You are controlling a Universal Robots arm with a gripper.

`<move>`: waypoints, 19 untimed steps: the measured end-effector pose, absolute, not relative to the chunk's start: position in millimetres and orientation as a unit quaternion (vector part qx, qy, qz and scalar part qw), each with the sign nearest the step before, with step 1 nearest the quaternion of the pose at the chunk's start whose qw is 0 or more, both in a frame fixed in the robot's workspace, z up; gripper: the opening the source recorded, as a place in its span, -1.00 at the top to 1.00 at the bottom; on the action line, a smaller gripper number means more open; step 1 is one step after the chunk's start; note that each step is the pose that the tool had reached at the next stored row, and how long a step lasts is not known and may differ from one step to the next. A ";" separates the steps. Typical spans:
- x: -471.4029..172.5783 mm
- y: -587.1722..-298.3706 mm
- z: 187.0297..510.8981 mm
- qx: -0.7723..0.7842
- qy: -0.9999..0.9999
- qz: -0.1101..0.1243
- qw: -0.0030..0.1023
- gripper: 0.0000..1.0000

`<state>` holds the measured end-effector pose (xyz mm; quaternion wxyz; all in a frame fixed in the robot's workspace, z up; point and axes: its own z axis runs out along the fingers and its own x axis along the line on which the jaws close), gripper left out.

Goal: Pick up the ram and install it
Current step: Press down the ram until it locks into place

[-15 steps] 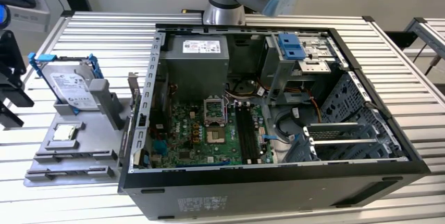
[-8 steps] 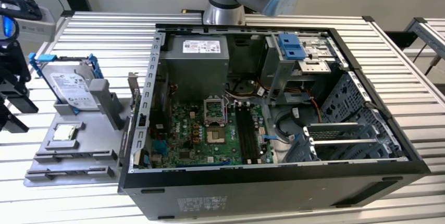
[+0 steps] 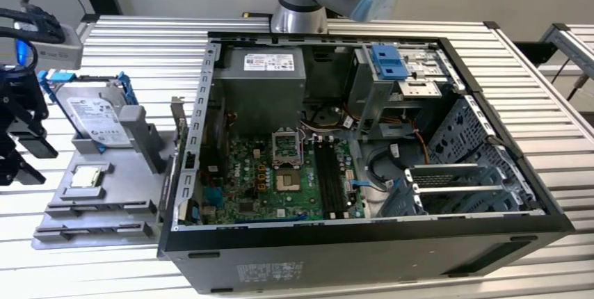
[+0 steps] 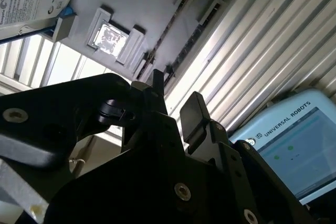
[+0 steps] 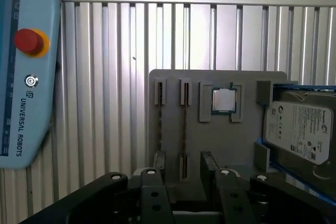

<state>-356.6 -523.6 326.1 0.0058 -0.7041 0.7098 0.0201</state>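
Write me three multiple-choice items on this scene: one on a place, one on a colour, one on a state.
1. Where is the hard drive?
A. inside the computer case
B. on the grey tray
C. on top of the pendant

2. What colour is the round button on the teach pendant?
A. green
B. red
C. blue

3. How does the gripper stand?
A. shut on the RAM stick
B. shut on the processor
C. open, holding nothing

Answers:
1 B: in the first wrist view the drive rests at the tray's edge, outside the case.
2 B: the button is plainly red against the pale blue pendant.
3 C: its fingers stand apart, and the tray shows between them.
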 end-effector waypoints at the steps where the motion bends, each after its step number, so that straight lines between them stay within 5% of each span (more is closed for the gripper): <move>1: -356.6 -523.6 324.3 -0.704 0.710 0.020 0.006 -1.00; 19: -356.6 -529.7 292.1 -0.707 0.707 0.022 0.004 -1.00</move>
